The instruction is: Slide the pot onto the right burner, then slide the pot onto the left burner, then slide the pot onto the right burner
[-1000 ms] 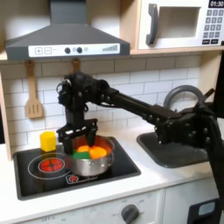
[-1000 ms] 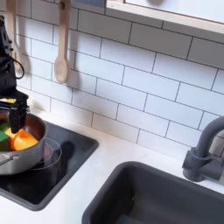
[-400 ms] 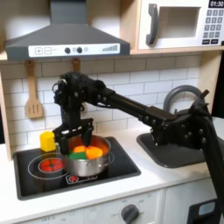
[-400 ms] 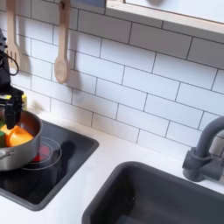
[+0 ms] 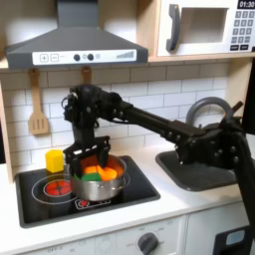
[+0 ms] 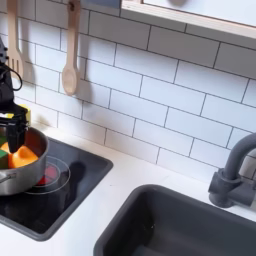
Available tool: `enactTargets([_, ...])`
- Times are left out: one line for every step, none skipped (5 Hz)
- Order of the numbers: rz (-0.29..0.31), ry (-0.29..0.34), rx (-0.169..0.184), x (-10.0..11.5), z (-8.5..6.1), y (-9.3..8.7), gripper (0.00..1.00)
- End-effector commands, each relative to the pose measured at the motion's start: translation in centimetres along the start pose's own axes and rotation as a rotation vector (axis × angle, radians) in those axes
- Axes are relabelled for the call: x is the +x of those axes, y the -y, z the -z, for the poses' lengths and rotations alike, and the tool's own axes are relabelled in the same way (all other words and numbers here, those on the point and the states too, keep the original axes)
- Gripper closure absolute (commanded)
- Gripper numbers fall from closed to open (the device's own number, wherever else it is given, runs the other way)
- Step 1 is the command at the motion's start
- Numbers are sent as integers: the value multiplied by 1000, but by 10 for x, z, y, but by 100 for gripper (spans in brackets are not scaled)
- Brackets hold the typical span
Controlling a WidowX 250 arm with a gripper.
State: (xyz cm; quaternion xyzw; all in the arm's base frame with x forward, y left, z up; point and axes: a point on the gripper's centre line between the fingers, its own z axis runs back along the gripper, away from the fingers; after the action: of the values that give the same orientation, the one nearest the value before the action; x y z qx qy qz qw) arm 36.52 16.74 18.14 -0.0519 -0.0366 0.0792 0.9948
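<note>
The black stove top (image 5: 139,194) lies flat on the white tabletop (image 5: 189,204), near the tabletop's front edge in the first exterior view. The pot (image 5: 100,179) sits on the stove top, about in the middle of it. To the first exterior view's right of the pot, a strip of bare black stove top runs to the stove's right edge. After that comes white tabletop and then the dark sink (image 5: 199,171). To the first exterior view's left of the pot, the left burner (image 5: 55,186) lies open, a thin white ring with a red middle. The pot's rim is just beside it.

In the second exterior view the pot (image 6: 20,165) sits at the picture's left edge. The thin white rings of the right burner (image 6: 55,175) peek out from under the pot's side. More bare stove top (image 6: 85,175) and white tabletop lie between the pot and the sink (image 6: 190,225).

Inside the pot are orange and green toy food pieces (image 5: 100,173). A small yellow cup (image 5: 54,159) stands near the stove's back left corner, close behind the pot.

The gripper (image 5: 88,152) reaches down at the pot's back rim. Its black fingers (image 6: 15,130) seem to sit on either side of the rim, but they do not squeeze it.
</note>
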Motion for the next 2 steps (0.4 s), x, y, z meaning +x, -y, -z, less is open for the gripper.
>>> enactTargets([21, 4, -40, -8, -12, 12, 0])
enactTargets([27, -1, -59, -8, -12, 16, 0])
